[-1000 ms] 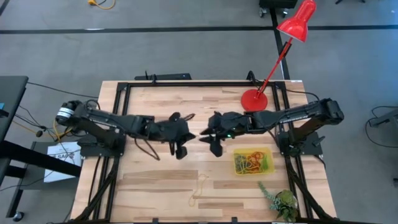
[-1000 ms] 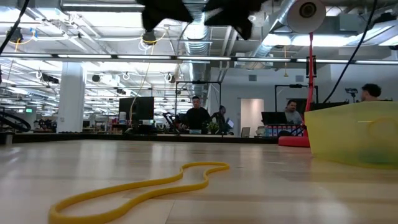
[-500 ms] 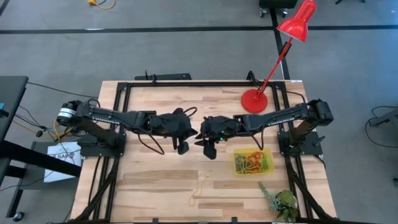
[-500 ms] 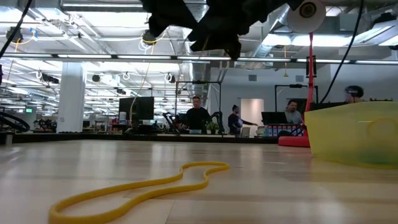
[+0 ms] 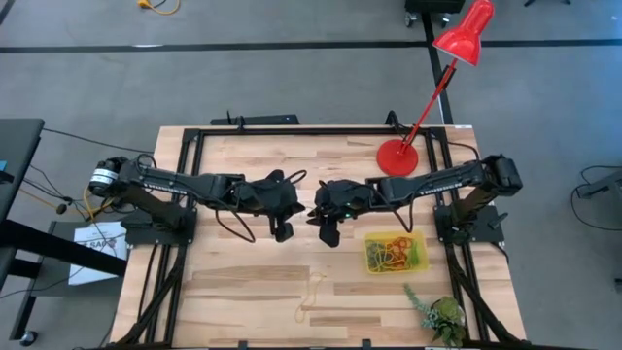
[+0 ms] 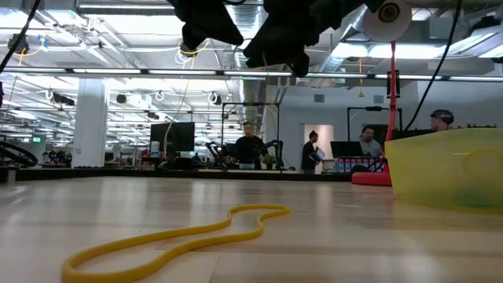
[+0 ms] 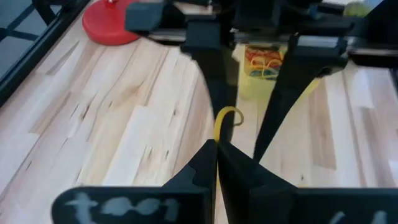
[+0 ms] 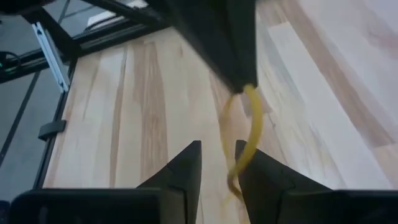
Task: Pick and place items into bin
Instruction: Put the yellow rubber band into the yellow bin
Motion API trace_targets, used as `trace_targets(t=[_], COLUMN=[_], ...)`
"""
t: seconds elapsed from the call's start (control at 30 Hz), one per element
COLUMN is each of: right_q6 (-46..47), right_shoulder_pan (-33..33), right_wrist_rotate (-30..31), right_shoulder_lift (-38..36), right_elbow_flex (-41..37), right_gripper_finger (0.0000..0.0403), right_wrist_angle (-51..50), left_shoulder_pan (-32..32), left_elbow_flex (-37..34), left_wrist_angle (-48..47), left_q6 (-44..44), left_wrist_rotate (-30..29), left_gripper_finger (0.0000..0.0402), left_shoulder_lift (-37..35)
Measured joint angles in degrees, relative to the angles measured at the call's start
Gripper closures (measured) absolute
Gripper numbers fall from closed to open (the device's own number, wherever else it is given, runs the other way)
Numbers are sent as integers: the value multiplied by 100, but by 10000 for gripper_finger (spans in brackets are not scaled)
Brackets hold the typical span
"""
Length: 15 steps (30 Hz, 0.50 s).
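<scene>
Now the right pincer (image 8: pixel 217 163) has narrowed beside the yellow band (image 8: pixel 245 134) hanging from the pressed-together left pincer (image 7: pixel 216 148): a handover, with the bin (image 5: pixel 396 253) just beyond.

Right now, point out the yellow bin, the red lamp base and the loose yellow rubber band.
yellow bin (image 5: pixel 396 253), high view, inside.
red lamp base (image 5: pixel 397 157), high view, disc.
loose yellow rubber band (image 6: pixel 189 236), low view, mid-loop.
</scene>
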Motion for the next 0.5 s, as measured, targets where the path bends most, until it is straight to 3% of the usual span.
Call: trace_targets(t=[0.5], right_q6=[189], right_shoulder_pan=[-1], right_wrist_rotate=[10], right_shoulder_lift=[7], right_elbow_flex=[0], right_gripper_finger=[318], right_wrist_angle=[-155], left_shoulder_pan=[0], left_elbow_flex=[0], left_wrist_angle=[-163], left_q6=[-4], left_wrist_rotate=[-36], left_gripper_finger=[401], left_shoulder_lift=[0])
